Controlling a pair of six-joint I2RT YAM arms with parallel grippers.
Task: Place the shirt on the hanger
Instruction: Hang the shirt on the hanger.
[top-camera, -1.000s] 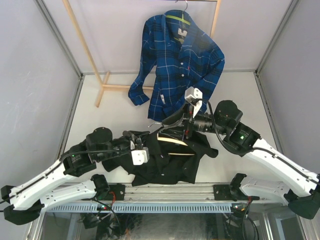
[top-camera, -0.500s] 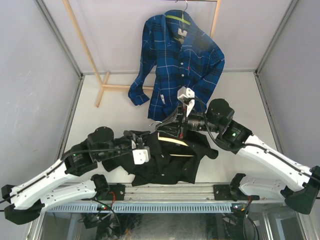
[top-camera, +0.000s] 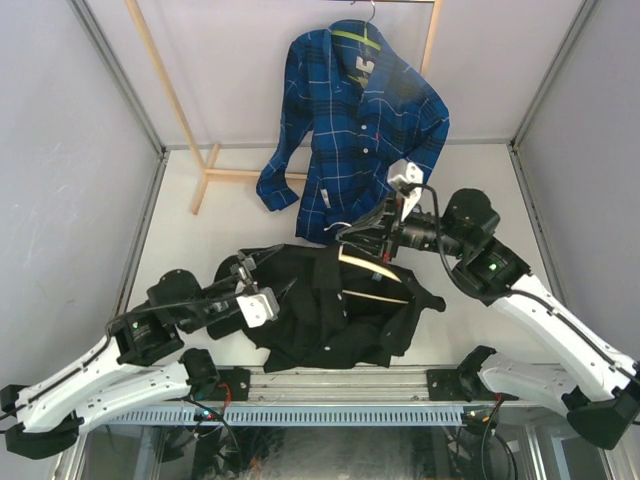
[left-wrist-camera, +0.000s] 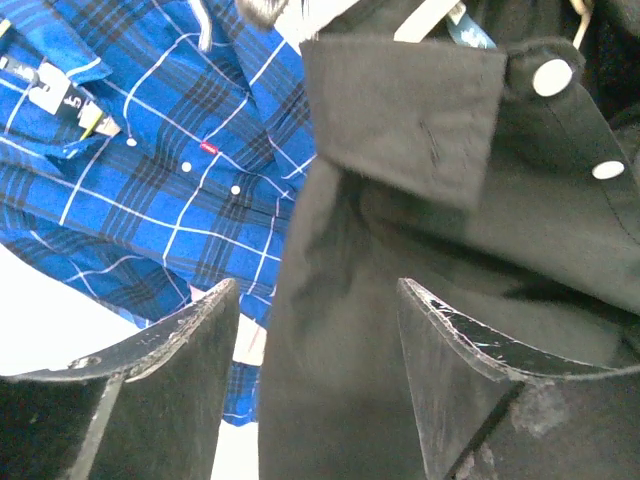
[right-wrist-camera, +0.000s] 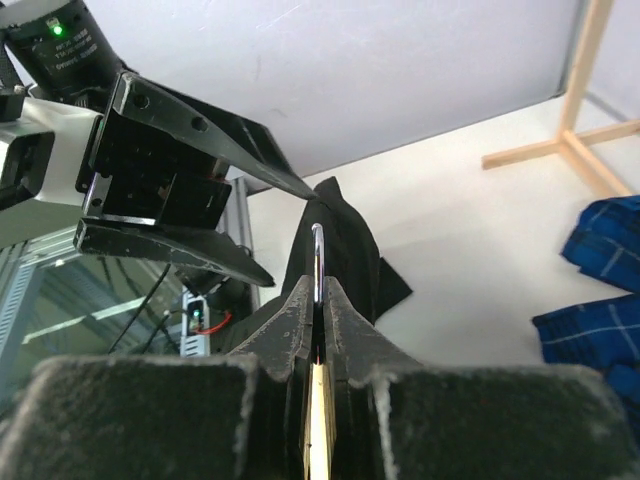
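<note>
So your black long-sleeved shirt (top-camera: 335, 325) lies heaped below the right pincer (right-wrist-camera: 318, 288), pale cream wooden hanger (top-camera: 362, 266) seemingly half inside, that pincer clamped on its silver hook (right-wrist-camera: 317, 250), left pincer (left-wrist-camera: 318, 300) gaping around cloth, shoulders not yet seated.

- Shirts: two. One black shirt (top-camera: 330, 325) and one blue plaid shirt (top-camera: 350, 120).
- Hangers: one pale wooden hanger (top-camera: 372, 276) in plain sight. Of a second, only one thin hook (top-camera: 371, 11) shows above the plaid collar.
- Wooden racks: one wooden rack (top-camera: 165, 90).
- Robot arms: two. One left arm (top-camera: 110, 350) and one right arm (top-camera: 540, 310).
- Grippers: two. One left gripper (left-wrist-camera: 315, 290) and one right gripper (right-wrist-camera: 318, 290), each with two fingers.
- Benches: one bench (top-camera: 200, 230).
- White buttons in the left wrist view: two black-shirt buttons (left-wrist-camera: 553, 77) and three plaid-shirt buttons (left-wrist-camera: 186, 167).
</note>
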